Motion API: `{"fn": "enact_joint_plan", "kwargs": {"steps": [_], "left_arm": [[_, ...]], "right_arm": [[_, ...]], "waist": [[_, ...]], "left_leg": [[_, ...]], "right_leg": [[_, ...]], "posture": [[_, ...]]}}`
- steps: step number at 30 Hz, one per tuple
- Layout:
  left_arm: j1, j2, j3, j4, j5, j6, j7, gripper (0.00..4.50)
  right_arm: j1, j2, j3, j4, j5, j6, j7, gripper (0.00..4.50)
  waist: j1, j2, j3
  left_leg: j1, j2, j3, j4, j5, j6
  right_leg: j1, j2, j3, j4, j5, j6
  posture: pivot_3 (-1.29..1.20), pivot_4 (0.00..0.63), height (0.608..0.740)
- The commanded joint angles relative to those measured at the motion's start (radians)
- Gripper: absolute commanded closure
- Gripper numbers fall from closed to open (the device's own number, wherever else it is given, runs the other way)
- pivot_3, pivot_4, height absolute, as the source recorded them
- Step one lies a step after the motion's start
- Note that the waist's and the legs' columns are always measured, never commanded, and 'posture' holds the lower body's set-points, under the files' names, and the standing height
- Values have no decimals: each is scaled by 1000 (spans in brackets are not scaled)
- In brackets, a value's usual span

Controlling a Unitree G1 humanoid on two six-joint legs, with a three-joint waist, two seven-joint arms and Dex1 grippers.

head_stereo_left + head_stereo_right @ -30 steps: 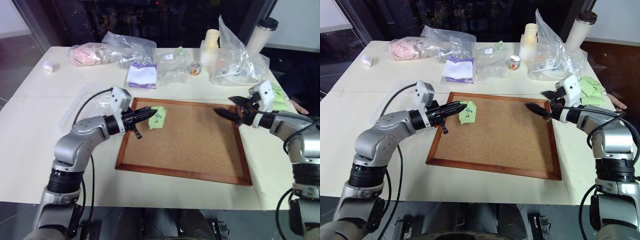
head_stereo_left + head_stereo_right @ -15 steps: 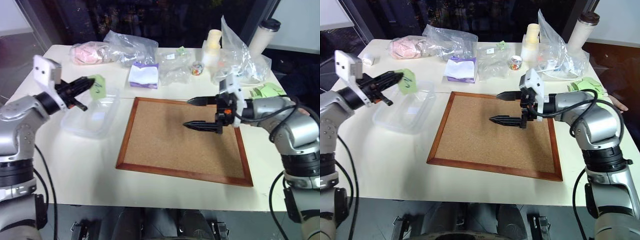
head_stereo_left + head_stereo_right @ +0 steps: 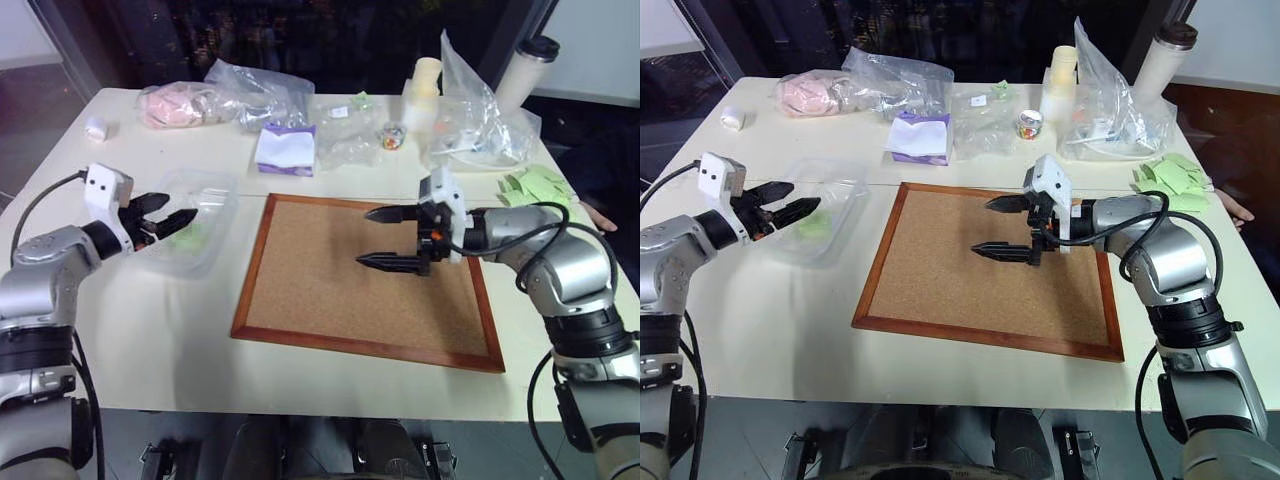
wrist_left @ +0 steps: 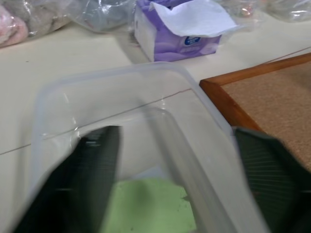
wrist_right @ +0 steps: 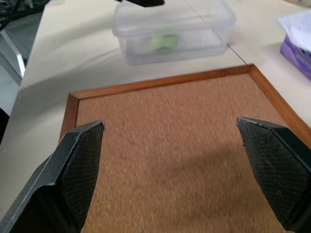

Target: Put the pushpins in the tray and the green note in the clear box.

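The right tool point(image 3: 388, 238) hangs over the middle of the corkboard point(image 3: 330, 305) with its two black fingers spread wide and nothing between them. The left tool point(image 3: 168, 215) reaches in over the left side of the clear box point(image 3: 222, 195), just off the corkboard's left edge, its fingers also parted and empty. Inside that box the green note point(image 4: 150, 206) lies flat on the bottom, free of the fingers.

The corkboard, a brown sheet in a reddish wood frame, rests on a pale cream counter point(image 3: 150, 330) whose surface is otherwise bare nearer than the board. No pushpins can be made out on the cork, and the tray cannot be told apart from the clutter.

Beyond the corkboard's far edge stands a purple tissue pack point(image 3: 284, 150) with a white sheet sticking up. Past it are crumpled clear plastic bags point(image 3: 255, 90), one over something pink point(image 3: 170, 105), then a small jar point(image 3: 392, 136) with colourful contents, a pale yellow bottle point(image 3: 422, 85) and a tall cup with a dark lid point(image 3: 520, 70). Right of the corkboard lies a heap of plain green notes point(image 3: 535, 185). A small white roll point(image 3: 96, 130) sits at the far left corner. Behind the counter the room is dark, with glass panels.
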Motion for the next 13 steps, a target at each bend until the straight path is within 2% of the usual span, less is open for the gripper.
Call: {"fn": "enact_joint_plan", "kwargs": {"steps": [1,5,8,13], "left_arm": [[-36,39,-5,-160,-88,76,-85,26],[-38,24,-48,-267,-115,113,-116,26],[-20,-5,-130,-370,-132,121,-159,26],[0,-33,-225,-408,-93,84,-187,26]], "right_arm": [[39,-35,-67,-61,13,6,-20,0],[95,-64,-101,-108,28,27,-32,0],[177,-102,-154,-163,40,51,-49,0],[252,-130,-200,-207,57,66,-71,0]], "waist": [[2,0,0],[1,0,0],[1,0,0],[-2,0,0]], "left_leg": [[-1,0,0,0,0,0],[-1,0,0,0,0,0],[-1,0,-1,0,0,0],[-1,-1,0,1,0,0]], "right_leg": [[-1,0,0,0,0,0],[-1,-1,0,0,0,0],[-1,0,0,0,0,0],[-1,1,1,1,0,0]], "posture": [[0,150,740],[0,150,740],[0,150,740],[0,150,740]]}}
